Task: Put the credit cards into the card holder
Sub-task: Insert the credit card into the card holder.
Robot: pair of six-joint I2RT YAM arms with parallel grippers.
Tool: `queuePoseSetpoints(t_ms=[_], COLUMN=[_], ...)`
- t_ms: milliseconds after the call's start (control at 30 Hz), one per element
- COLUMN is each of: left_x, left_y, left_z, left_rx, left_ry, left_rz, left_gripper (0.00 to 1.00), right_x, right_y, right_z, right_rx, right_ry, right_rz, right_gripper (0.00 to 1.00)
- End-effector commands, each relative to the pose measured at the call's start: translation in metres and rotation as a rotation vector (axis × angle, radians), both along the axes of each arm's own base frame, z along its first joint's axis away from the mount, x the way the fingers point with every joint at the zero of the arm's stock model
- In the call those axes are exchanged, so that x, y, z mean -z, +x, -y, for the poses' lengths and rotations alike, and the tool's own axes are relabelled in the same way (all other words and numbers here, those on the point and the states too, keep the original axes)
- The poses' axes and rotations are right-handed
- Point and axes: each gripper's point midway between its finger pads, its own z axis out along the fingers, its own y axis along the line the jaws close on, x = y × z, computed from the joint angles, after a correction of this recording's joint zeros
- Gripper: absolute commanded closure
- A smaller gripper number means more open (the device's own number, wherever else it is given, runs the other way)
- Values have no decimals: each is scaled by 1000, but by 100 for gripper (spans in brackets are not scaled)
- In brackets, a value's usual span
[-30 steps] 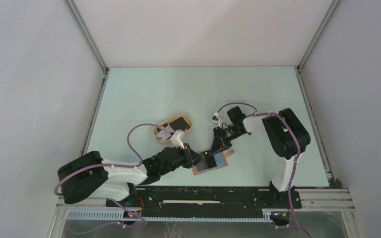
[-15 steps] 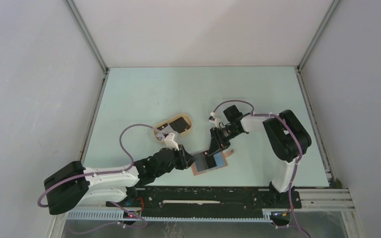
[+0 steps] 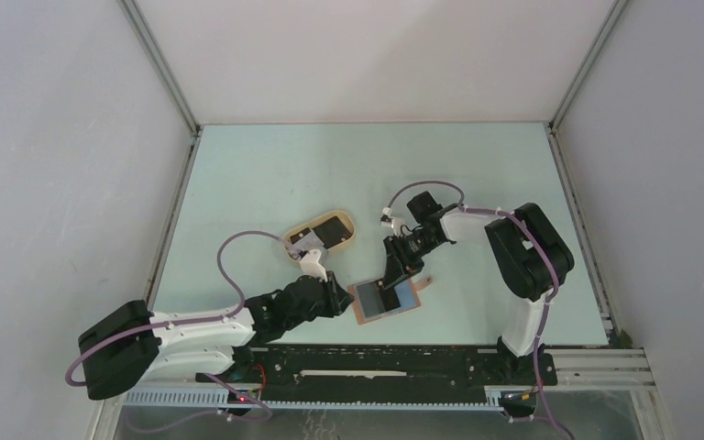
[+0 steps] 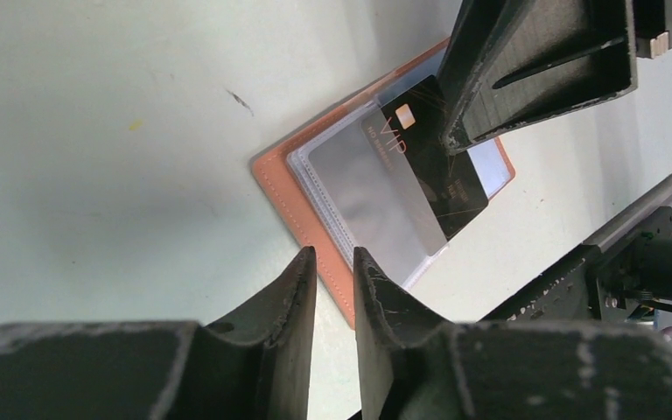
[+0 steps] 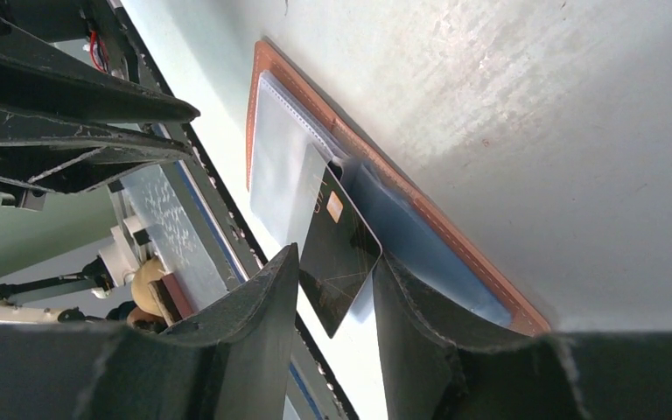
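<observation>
The right gripper (image 5: 332, 350) is opening around the black card (image 4: 429, 166), half inside a pocket of the open wallet (image 3: 380, 301); best slide it flat toward 7 o'clock while the left gripper (image 4: 334, 289), slightly apart and empty at 9 o'clock, steadies the wallet

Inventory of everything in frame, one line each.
card holder: 1, reddish-brown with pale sleeves, open flat on the table, front middle
black card: 1, black with gold print, partway into the card holder
tray: 1, tan, oval, behind the left gripper
dark card: at least 1, in the tray
table: 1, pale green
left gripper: black, narrow gap, empty, just short of the card holder
right gripper: black, fingers either side of the black card; grip unclear
</observation>
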Motion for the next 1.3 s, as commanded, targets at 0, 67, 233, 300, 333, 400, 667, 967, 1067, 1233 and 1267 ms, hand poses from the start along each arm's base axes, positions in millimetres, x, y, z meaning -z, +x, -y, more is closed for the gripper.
queuePoseSetpoints(t_ms=[0, 67, 233, 300, 333, 400, 667, 967, 1067, 1233, 1267], left_x=[-3, -1, 2, 3, 3, 6, 14, 14, 14, 16, 16], left_y=[6, 5, 3, 2, 2, 1, -4, -5, -4, -5, -5], left_z=[1, 2, 8, 12, 14, 17, 33, 38, 38, 36, 36], left_rx=[-10, -4, 18, 30, 37, 48, 102, 114, 115, 111, 109], left_ry=[22, 30, 33, 27, 27, 28, 16, 8, 6, 10, 10], left_rz=[19, 11, -7, -14, -16, -26, -68, -73, -73, -74, -75], left_gripper=[76, 79, 84, 85, 86, 87, 90, 91, 92, 92, 92], right_x=[-5, -5, -5, -5, -5, -3, 3, 5, 6, 3, 2], right_y=[9, 9, 6, 5, 4, 2, -4, -10, -13, -9, -8], right_z=[3, 3, 3, 3, 2, 1, -3, -7, -9, -4, -2], right_rx=[-32, -36, -44, -40, -39, -35, -12, -13, -19, -24, -23], right_ry=[-40, -48, -60, -61, -59, -57, -56, -44, -43, -52, -52], right_rz=[103, 107, 103, 93, 81, 59, -18, -65, -77, -45, -38], right_gripper=[54, 54, 54, 54, 54, 54, 61, 71, 72, 64, 62])
